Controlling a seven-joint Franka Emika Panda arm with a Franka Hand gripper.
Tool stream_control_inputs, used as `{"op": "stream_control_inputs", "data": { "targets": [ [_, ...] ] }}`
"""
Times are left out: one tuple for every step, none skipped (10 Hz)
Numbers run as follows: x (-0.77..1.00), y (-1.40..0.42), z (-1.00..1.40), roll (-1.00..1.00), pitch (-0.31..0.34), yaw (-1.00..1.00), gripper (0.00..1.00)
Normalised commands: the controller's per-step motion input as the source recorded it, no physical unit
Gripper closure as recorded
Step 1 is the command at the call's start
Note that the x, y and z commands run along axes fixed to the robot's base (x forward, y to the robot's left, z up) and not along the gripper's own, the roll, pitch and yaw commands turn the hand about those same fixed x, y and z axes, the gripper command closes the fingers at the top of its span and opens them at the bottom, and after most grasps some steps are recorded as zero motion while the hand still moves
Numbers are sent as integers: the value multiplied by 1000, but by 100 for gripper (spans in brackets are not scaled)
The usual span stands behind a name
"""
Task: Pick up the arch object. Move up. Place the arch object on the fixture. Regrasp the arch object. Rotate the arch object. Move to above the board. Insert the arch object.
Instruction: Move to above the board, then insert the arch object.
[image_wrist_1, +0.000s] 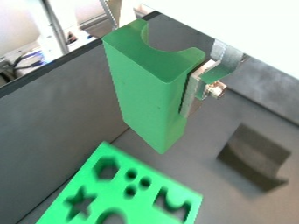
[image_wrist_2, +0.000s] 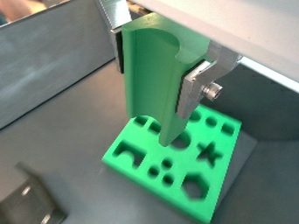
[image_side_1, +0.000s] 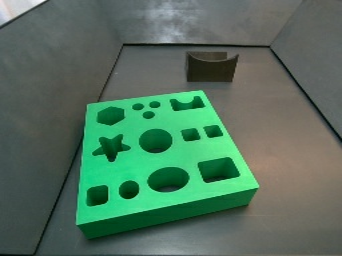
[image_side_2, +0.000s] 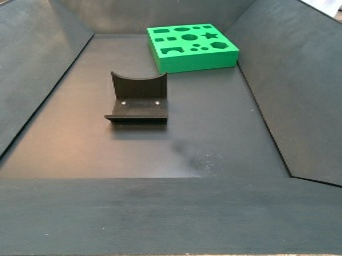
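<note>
In both wrist views my gripper (image_wrist_1: 147, 96) (image_wrist_2: 155, 87) is shut on the arch object (image_wrist_1: 145, 79) (image_wrist_2: 149, 96), a green oblong block with a curved notch in its near end. It hangs lengthwise in the air between the silver fingers (image_wrist_2: 194, 87). Both fingers show in the second wrist view. The board (image_wrist_1: 162, 179) (image_wrist_2: 184, 168), a bright green slab with shaped holes, lies on the floor below the block's far end. The dark fixture (image_wrist_1: 254, 156) (image_wrist_2: 30, 206) stands apart with nothing on it. Neither side view shows the gripper or the arch object.
The side views show the board (image_side_1: 134, 166) (image_side_2: 201, 62) and the fixture (image_side_1: 210, 66) (image_side_2: 136, 100) on a dark grey floor. Sloping grey walls (image_side_1: 67, 80) (image_side_2: 40, 70) close in the floor on all sides.
</note>
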Motion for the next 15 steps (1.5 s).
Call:
{"op": "stream_control_inputs", "data": {
  "targets": [
    [210,-582,81,39,145,9,100],
    [157,-297,49,55,146,10,100],
    [116,-168,31,75,126,11,100],
    [434,377,-409,171,36,411,100],
    [374,337,-454,171,0,457,100],
    [291,320,-543,166,-10,500,100],
    [243,314,-666,110,-89,514,100],
    [200,291,-683,33,-160,529,100],
    [526,120,-463,-30,-29,531,100],
    [600,71,-420,-6,0,506,100],
    [357,123,-560,-6,-121,543,100],
    [86,-54,-677,-17,-280,143,100],
    [66,-14,-717,0,-256,-40,100],
    [0,-49,-717,51,-246,-151,100],
    [0,0,-711,69,-233,-49,100]
  ]
}}
